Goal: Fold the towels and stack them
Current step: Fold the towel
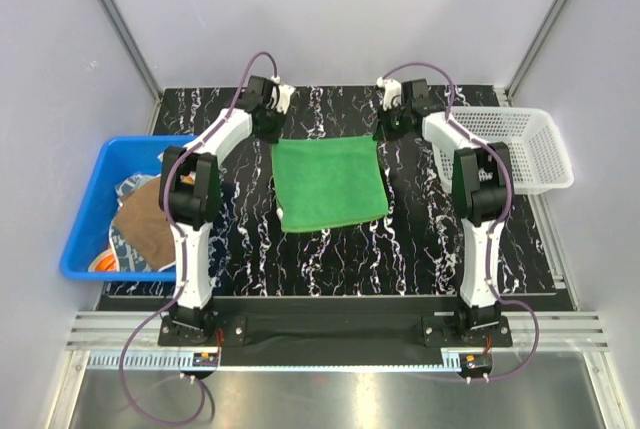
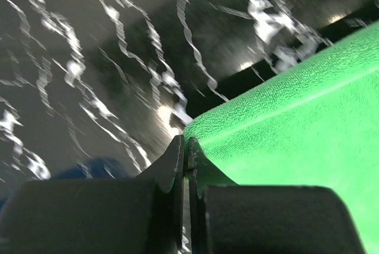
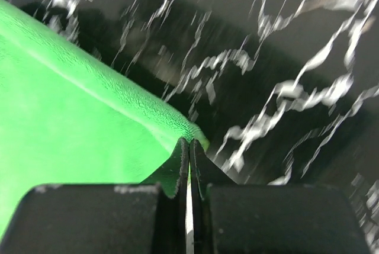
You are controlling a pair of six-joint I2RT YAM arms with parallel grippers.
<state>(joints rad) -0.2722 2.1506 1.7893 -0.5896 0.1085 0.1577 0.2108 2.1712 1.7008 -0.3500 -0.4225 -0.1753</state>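
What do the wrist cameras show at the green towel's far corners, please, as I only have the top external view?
Observer: The left gripper is shut, pinching one corner of the green towel.
Operator: And the right one, please?
Observer: The right gripper is shut on the other far corner.
Operator: Is that edge lying flat?
Observer: It looks raised: a dark shadow falls on the table just beyond it.
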